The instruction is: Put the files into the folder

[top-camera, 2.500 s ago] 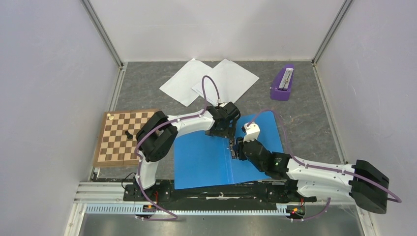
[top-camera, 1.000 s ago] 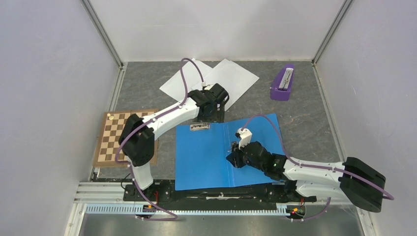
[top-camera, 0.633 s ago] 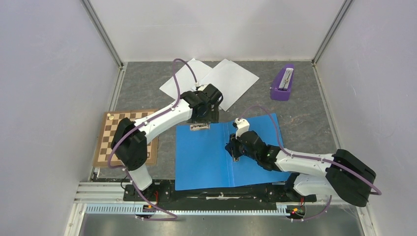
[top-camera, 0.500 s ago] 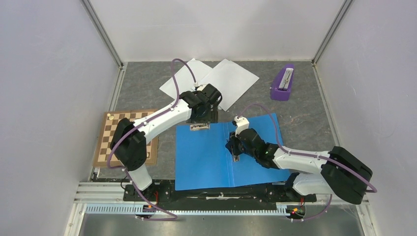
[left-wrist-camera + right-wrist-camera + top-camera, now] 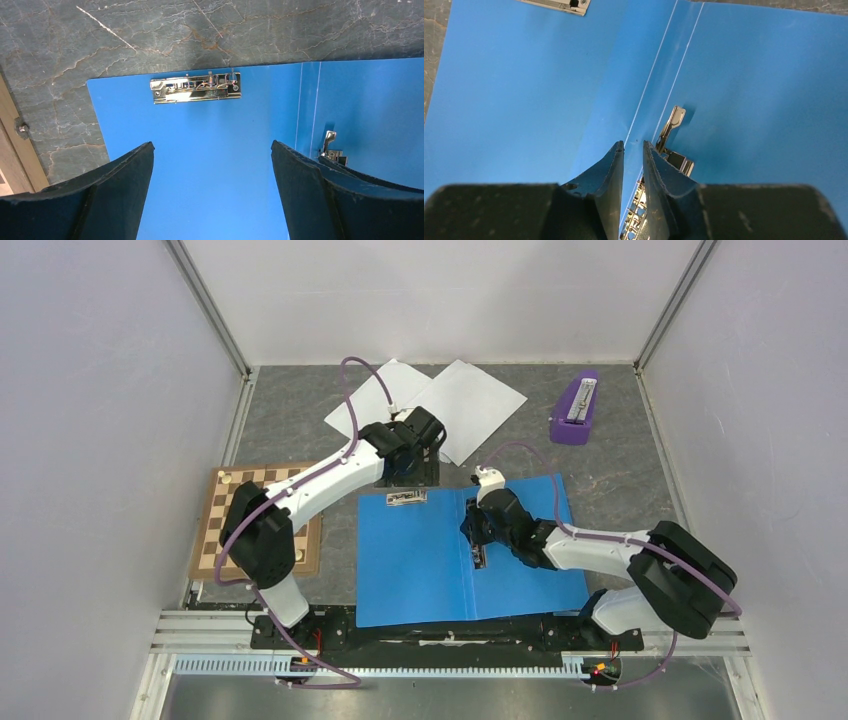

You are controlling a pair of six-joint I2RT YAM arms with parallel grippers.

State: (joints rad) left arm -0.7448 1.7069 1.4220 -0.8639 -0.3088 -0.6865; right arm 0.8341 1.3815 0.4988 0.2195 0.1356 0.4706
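Note:
The blue folder [image 5: 420, 560] lies open and flat on the table, near the arms. A silver clip [image 5: 406, 498] sits at its far left edge, and a second metal clip [image 5: 479, 558] lies along the spine. The files [image 5: 470, 400] are white sheets overlapping on the table behind it. My left gripper [image 5: 410, 480] hovers open and empty over the folder's far edge, the silver clip [image 5: 196, 88] just ahead of it. My right gripper [image 5: 472, 532] is over the spine, jaws only a narrow gap apart with nothing between them; the clip's raised lever [image 5: 672, 125] stands beside it.
A brown chessboard [image 5: 245, 520] with a couple of pieces lies left of the folder. A purple wedge-shaped object [image 5: 575, 410] stands at the back right. Pale walls with metal corner posts close in the table on three sides.
My left gripper has moved left along the folder's far edge. My right gripper has slid along the spine away from the arm bases. The folder and the sheets have not moved.

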